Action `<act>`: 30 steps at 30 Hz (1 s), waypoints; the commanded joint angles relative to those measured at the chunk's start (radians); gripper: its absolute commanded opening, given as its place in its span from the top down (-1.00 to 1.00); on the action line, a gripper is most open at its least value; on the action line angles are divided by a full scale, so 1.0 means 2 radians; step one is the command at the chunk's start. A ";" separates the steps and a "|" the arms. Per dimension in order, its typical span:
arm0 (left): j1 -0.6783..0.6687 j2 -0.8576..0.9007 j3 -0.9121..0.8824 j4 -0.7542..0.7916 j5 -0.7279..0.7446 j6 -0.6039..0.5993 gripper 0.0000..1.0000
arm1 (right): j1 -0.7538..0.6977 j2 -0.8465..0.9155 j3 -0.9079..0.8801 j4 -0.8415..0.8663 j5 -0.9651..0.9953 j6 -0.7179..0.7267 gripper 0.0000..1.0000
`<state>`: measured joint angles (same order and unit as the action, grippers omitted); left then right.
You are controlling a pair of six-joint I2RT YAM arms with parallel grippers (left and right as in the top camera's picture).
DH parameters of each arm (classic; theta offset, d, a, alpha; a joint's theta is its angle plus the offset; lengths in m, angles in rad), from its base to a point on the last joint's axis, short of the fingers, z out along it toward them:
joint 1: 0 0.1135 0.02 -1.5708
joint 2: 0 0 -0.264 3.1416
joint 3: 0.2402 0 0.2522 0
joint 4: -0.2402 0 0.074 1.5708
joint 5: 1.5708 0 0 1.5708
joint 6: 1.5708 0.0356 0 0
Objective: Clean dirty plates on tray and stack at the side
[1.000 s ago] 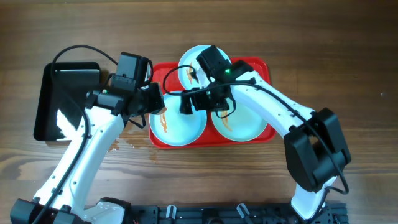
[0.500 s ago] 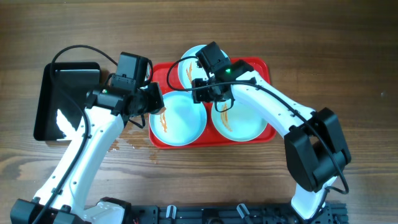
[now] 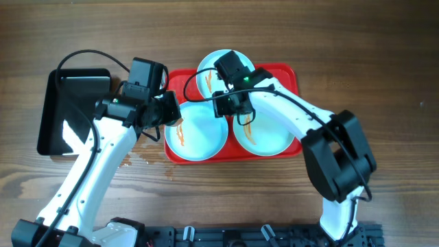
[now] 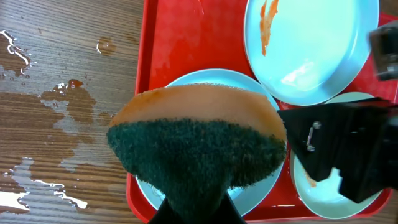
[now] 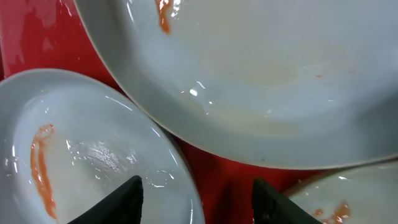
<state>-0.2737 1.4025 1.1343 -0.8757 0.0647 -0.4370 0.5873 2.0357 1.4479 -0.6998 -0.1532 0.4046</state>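
Left gripper (image 3: 169, 110) reaches over the tray's (image 3: 291, 74) left edge, clamped on a sponge (image 4: 196, 140). Right gripper (image 5: 198, 202) hangs spread and empty above the middle, where three smeared plates (image 3: 199, 137) meet inside the tray.

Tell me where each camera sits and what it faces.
Overhead: above the table, looking straight down at tray, plates, left gripper, right gripper.
Left wrist: behind the left gripper, looking down past its sponge at tray and plates.
Right wrist: low over the plates, looking down; its fingers show.
Shared: overhead and left wrist both show the right gripper.
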 commanded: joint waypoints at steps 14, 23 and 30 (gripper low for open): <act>-0.001 0.003 0.006 -0.006 0.007 -0.008 0.92 | -0.001 0.027 -0.007 -0.006 -0.021 -0.019 0.34; -0.003 0.003 0.005 -0.018 0.029 -0.008 0.92 | -0.001 0.027 -0.017 -0.002 -0.021 -0.013 0.71; -0.003 0.003 -0.009 -0.023 0.029 -0.009 0.92 | -0.001 0.027 -0.017 -0.001 -0.029 -0.005 0.73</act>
<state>-0.2741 1.4025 1.1339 -0.9184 0.1059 -0.4408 0.5873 2.0647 1.4216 -0.7044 -0.1890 0.3809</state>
